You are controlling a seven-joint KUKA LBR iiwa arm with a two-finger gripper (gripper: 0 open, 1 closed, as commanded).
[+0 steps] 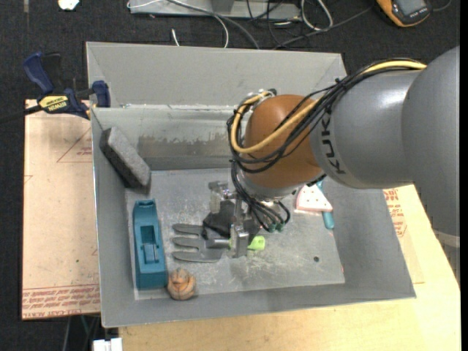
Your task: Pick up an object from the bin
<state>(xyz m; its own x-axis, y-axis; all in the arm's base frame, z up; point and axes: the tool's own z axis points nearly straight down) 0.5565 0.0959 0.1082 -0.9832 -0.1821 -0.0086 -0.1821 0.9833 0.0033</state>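
- One grey metal bin (292, 268) holds half a dozen loose things, spread out on its floor rather than heaped.
- Along the left wall lies a teal plastic holder (148, 246), long and upright-sided, with a slot down its middle.
- Just beside its near end sits a tan, rounded lump (181, 284), close to the front wall.
- At the back left corner a dark grey foam block (124, 161) lies at a slant, near the rear wall.
- In the middle of the floor lies a grey pronged piece (191, 243), flat, its prongs pointing left toward the teal holder.
- A small lime-green block (256, 243) lies just right of that piece.
- On the right side is a white and pink wedge (313, 199) with a light blue handle, partly under the arm.
- The gripper (232, 236) is down low in the bin's middle, over the right end of the grey pronged piece and just beside the green block; whether it is wide, narrow or holding anything cannot be told.
- The arm's orange cover (281, 141) and looped cables (248, 134) hang above it and hide the floor behind the gripper.
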